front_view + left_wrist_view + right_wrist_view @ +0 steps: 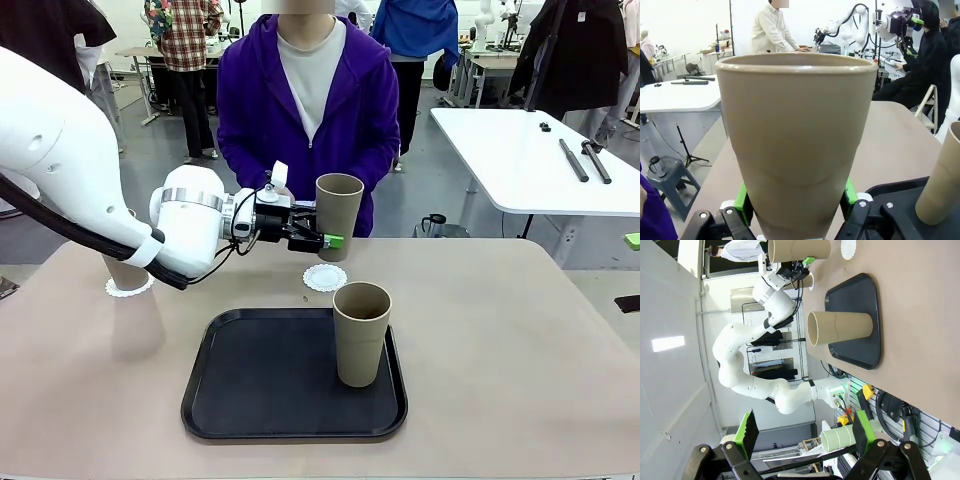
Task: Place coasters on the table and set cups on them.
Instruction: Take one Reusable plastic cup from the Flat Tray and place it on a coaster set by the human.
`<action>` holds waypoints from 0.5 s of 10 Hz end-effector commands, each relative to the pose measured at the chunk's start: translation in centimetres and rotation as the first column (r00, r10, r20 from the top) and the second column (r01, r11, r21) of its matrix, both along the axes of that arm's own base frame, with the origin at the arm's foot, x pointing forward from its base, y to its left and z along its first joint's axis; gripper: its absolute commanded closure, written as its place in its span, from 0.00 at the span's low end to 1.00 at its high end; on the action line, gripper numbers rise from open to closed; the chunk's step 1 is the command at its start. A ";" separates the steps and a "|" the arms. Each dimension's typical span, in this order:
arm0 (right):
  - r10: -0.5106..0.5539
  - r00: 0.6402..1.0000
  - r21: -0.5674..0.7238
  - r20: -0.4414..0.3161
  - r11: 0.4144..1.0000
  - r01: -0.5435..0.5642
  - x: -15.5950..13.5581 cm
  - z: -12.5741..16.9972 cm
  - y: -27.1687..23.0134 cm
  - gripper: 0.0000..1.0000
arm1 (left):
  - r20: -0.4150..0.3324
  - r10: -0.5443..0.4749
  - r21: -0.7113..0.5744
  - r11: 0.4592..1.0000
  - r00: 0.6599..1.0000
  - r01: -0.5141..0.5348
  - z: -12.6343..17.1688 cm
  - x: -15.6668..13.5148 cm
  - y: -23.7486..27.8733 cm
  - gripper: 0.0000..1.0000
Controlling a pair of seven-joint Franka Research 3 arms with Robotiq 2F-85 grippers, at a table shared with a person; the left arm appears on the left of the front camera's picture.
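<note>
My left gripper (330, 240) is shut on a tan cup (339, 205) and holds it upright in the air, just above a white scalloped coaster (325, 277) on the beige table (500, 330). In the left wrist view this cup (795, 145) sits between the green pads (743, 202). A second cup (360, 333) stands on the black tray (250, 400). At the far left a third cup (125, 272) stands on another coaster (130, 289), half hidden behind my left arm. My right gripper (802, 432) is open and holds nothing, far from the tray's cup (840, 329).
A person in a purple hoodie (305, 110) stands at the far edge, right behind the held cup. A white table with black rods (530, 150) is at the back right. The beige table's far right is bare.
</note>
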State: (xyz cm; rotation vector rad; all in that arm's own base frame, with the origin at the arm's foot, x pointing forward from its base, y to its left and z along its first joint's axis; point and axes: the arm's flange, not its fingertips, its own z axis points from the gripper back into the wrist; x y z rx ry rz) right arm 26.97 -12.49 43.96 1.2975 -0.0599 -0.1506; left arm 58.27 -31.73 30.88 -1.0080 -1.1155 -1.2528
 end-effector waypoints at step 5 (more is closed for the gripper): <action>-0.001 1.000 0.010 0.003 1.000 0.001 -0.1 0.1 0.1 0.00 | 0.006 0.003 0.002 1.000 1.000 -0.003 0.3 0.0 0.2 0.18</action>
